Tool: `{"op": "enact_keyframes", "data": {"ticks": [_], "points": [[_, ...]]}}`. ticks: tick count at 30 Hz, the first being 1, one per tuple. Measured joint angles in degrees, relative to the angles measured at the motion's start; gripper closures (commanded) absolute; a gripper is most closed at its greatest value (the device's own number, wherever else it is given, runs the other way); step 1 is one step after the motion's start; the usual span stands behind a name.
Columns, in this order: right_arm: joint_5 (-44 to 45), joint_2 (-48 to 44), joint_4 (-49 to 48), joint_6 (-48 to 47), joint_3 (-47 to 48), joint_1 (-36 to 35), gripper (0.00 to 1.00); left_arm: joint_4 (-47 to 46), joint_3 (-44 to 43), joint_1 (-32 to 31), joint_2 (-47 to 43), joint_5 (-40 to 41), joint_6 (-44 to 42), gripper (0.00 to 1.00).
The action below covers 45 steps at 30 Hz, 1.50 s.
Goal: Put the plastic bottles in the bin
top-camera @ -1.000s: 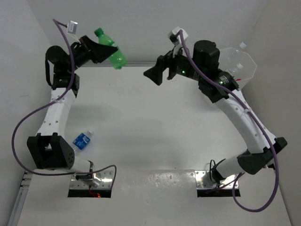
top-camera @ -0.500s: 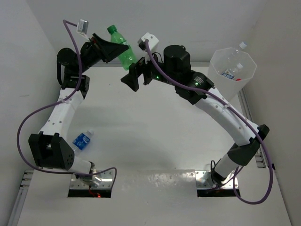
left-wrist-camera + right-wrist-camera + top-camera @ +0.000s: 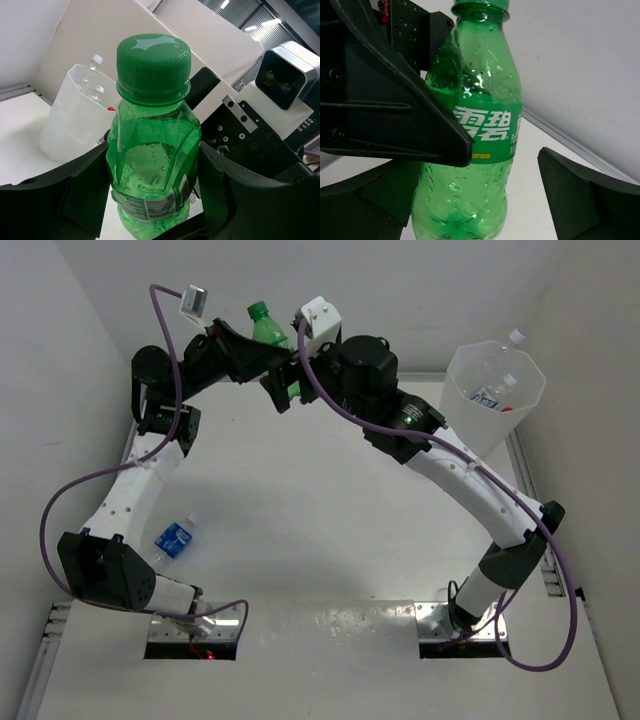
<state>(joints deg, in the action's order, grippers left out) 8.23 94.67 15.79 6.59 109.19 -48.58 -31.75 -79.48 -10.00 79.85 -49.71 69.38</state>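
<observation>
- Left end effector (image 3: 152, 192): fingers pinch the green Sprite bottle (image 3: 150, 130) from both sides of its body, cap uppermost, held off the table (image 3: 320, 510) near the far wall.
- Right end effector (image 3: 470, 215): fingers spread wide, flanking the lower body of the same bottle; the right-hand finger stands clear of it.
- Bin (image 3: 478, 425): stands at the table's far right, well apart from the held bottle; white-capped clear bottles (image 3: 488, 397) lie inside.
- Blue-labelled bottle (image 3: 176, 537): lies on the table beside the left arm.

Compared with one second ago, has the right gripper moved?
Yes. The right gripper has swung left, away from the bin, and now sits open around the green bottle held by the left gripper.
</observation>
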Motion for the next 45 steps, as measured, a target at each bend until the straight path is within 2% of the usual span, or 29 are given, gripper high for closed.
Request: {"op": "enact_keyframes", "data": {"ticks": [3, 4, 6, 7, 8, 10, 11, 12, 16, 17, 19, 22, 24, 26, 28, 30, 33, 37, 41, 43, 45], "points": [[0.6, 0.1, -0.3, -1.4, 0.0, -0.5, 0.22, 0.2, -0.1, -0.2, 0.0, -0.5, 0.1, 0.99], [0.4, 0.1, -0.3, -1.8, 0.0, -0.7, 0.35, 0.4, -0.2, -0.2, 0.0, -0.4, 0.0, 0.99], [-0.3, 0.1, -0.3, -2.3, 0.0, -0.9, 0.48, 0.9, -0.6, -0.3, 0.0, -0.2, -0.5, 0.90], [-0.1, 0.1, -0.3, -2.4, 0.0, -1.0, 0.58, 1.0, -0.8, -0.3, 0.0, -0.2, -0.7, 0.84], [-0.1, 0.1, -0.5, -2.5, 0.0, -1.0, 0.63, 1.2, -1.0, -0.3, 0.0, -0.2, -1.1, 0.76], [-0.3, -0.2, -1.1, -2.8, -0.6, -0.9, 0.79, 1.5, -1.4, -0.2, 0.1, -0.1, -1.6, 0.43], [-0.3, -0.4, -1.3, -2.8, -1.1, -0.9, 0.82, 1.6, -1.4, 0.0, 0.1, -0.3, -1.7, 0.16], [-0.5, -0.8, -1.7, -3.0, -1.8, -0.8, 0.84, 1.7, -1.5, 0.2, 0.1, -0.5, -1.6, 0.02], [-0.4, -3.7, 0.0, -4.1, -6.5, 1.2, 0.89, 4.7, -6.3, 4.7, 2.1, -2.1, -2.8, 0.00], [-0.2, -4.2, 0.5, -4.1, -7.1, 1.7, 0.90, 5.9, -9.1, 6.7, 3.5, -2.4, -3.4, 0.00], [-0.3, -6.2, 2.4, -4.4, -9.1, 4.3, 0.91, 12.9, -20.3, 13.3, 8.8, -4.0, -8.0, 0.00], [-1.0, -10.2, 4.6, -5.1, -11.6, 12.2, 0.94, 27.1, -32.2, 22.4, 14.5, -5.1, -21.2, 0.00], [-1.3, -12.5, 5.6, -5.6, -12.0, 21.1, 0.95, 40.7, -39.6, 27.3, 18.2, -4.5, -32.3, 0.00], [-0.9, -13.8, 5.5, -6.1, -11.9, 29.9, 0.95, 53.0, -44.1, 29.3, 20.8, -0.3, -44.7, 0.00], [-1.5, -14.2, 6.0, -6.1, -11.3, 39.4, 0.95, 62.8, -43.6, 29.0, 21.1, 6.4, -56.7, 0.00], [-3.5, -13.2, 8.2, -5.1, -9.1, 48.4, 0.95, 69.4, -36.0, 26.5, 18.2, 15.6, -68.2, 0.00], [-6.2, -8.3, 12.1, -3.6, -2.3, 57.9, 0.95, 76.3, -25.8, 23.1, 14.8, 23.7, -79.0, 0.00], [-10.5, 0.2, 16.8, -1.9, 7.2, 63.7, 0.95, 85.6, -21.2, 22.0, 13.8, 28.3, -90.2, 0.00], [-13.2, 5.1, 21.9, -1.7, 8.3, 64.3, 0.93, 95.2, -22.9, 23.2, 13.9, 29.2, -100.0, 0.00], [-13.7, 6.4, 24.3, -2.2, 7.0, 63.5, 0.80, 98.9, -23.3, 23.6, 13.9, 30.2, -103.8, 0.00], [-13.8, 6.9, 26.6, -2.9, 5.4, 62.4, 0.57, 100.9, -22.4, 23.8, 13.7, 32.0, -106.7, 0.00]]}}
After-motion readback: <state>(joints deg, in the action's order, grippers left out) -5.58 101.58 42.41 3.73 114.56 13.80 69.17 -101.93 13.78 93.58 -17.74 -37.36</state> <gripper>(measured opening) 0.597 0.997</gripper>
